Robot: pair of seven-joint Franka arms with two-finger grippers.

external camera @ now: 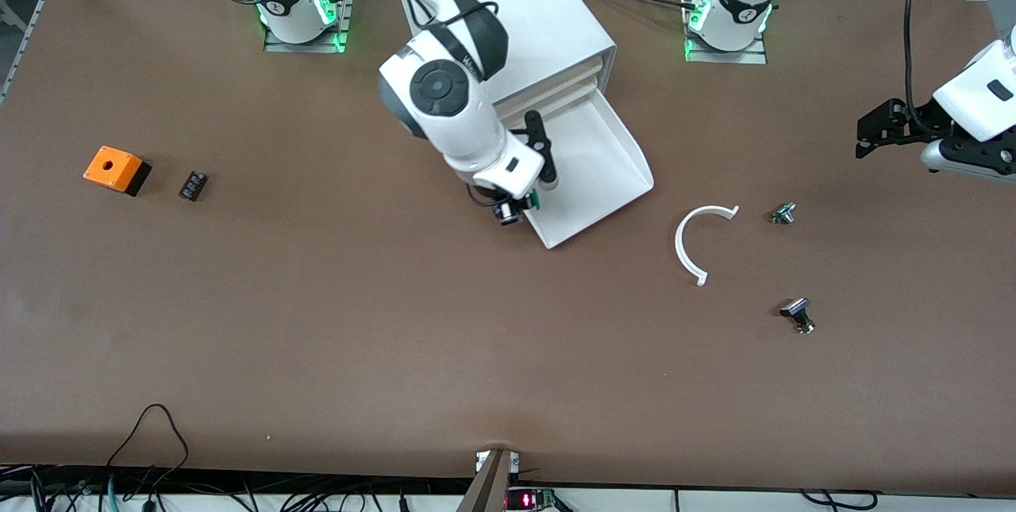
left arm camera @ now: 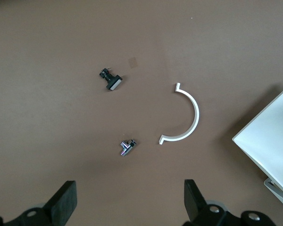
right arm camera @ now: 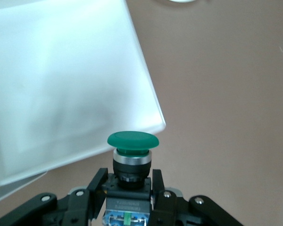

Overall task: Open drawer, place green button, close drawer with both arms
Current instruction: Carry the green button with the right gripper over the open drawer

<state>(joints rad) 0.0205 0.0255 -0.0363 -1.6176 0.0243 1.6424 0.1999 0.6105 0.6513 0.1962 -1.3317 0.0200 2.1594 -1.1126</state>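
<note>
The lowest drawer (external camera: pixel 603 179) stands pulled out of the white cabinet (external camera: pixel 540 20), an empty shallow tray (right arm camera: pixel 61 94). My right gripper (external camera: pixel 520 206) hangs at the drawer's front corner on the side toward the right arm's end of the table. It is shut on the button (right arm camera: pixel 133 141), whose green cap points away from the wrist; the right gripper (right arm camera: pixel 129 181) clamps the dark body. The button (external camera: pixel 532 199) is just beside the drawer's rim. My left gripper (external camera: pixel 877 129) waits open over bare table at the left arm's end. In its own view the left gripper (left arm camera: pixel 129 200) holds nothing.
A white C-shaped strip (external camera: pixel 698 242) lies beside the drawer, toward the left arm's end of the table. Two small black-and-silver parts (external camera: pixel 783 213) (external camera: pixel 798 313) lie near it. An orange box with a hole (external camera: pixel 115 169) and a small black part (external camera: pixel 193 185) sit at the right arm's end.
</note>
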